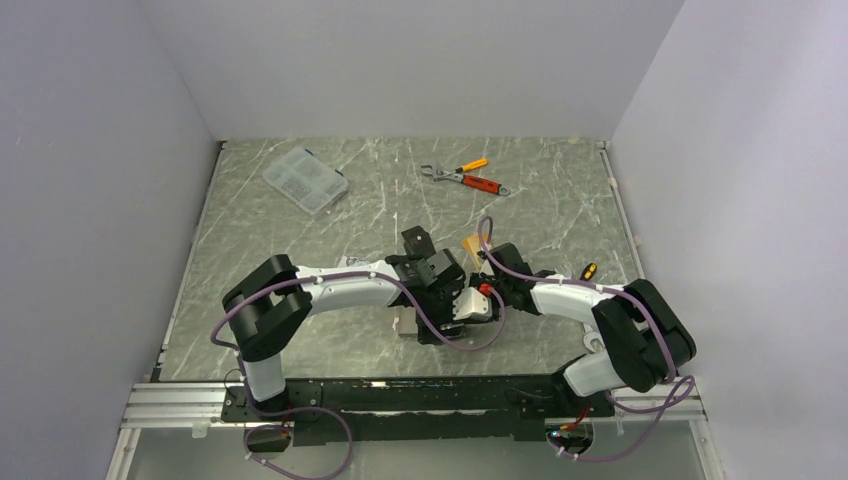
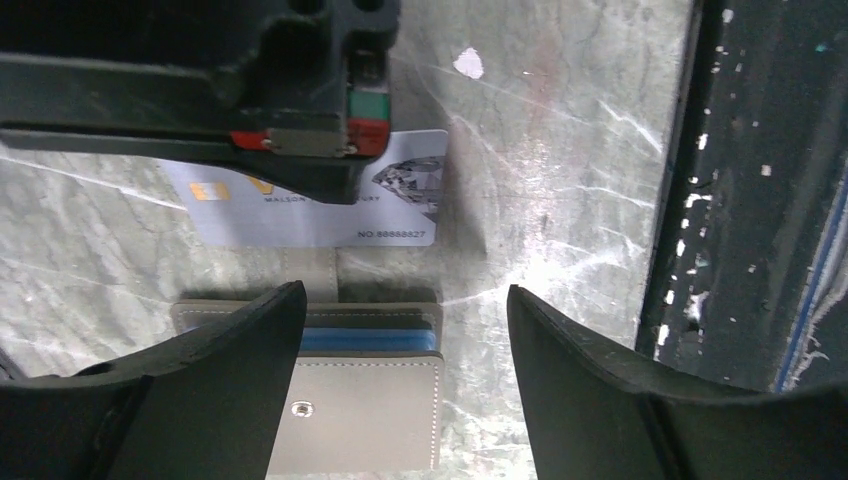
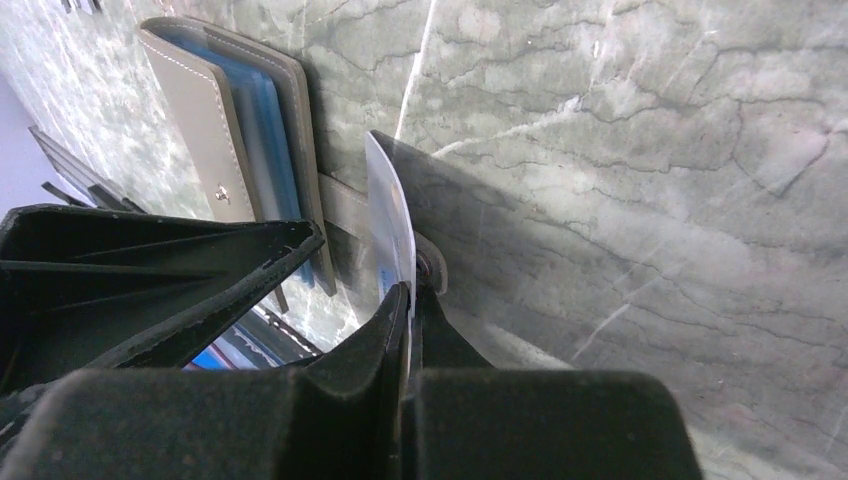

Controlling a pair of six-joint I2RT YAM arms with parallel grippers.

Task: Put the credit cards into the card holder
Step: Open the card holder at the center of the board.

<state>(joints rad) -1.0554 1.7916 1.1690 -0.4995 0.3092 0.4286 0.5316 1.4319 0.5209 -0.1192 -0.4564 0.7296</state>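
Note:
The taupe-grey card holder (image 2: 365,400) lies on the marble table with its flap slightly raised, blue lining (image 3: 268,120) showing, and its snap tab pointing at the card. My left gripper (image 2: 405,292) hangs open over it; one finger (image 2: 215,380) covers its left part, the other stands off its right edge. My right gripper (image 3: 410,292) is shut on a silvery-grey credit card (image 2: 400,205), held on edge (image 3: 392,210) just beyond the tab. An orange-gold card (image 1: 470,245) lies behind the two grippers. From above, the card holder (image 1: 405,322) is mostly hidden under the left wrist.
A clear compartment box (image 1: 305,180) sits at the back left. An orange-handled wrench and pliers (image 1: 466,178) lie at the back centre. The table's dark front rail (image 2: 740,200) runs close to the card holder. A small orange-and-black item (image 1: 590,270) rests by the right arm.

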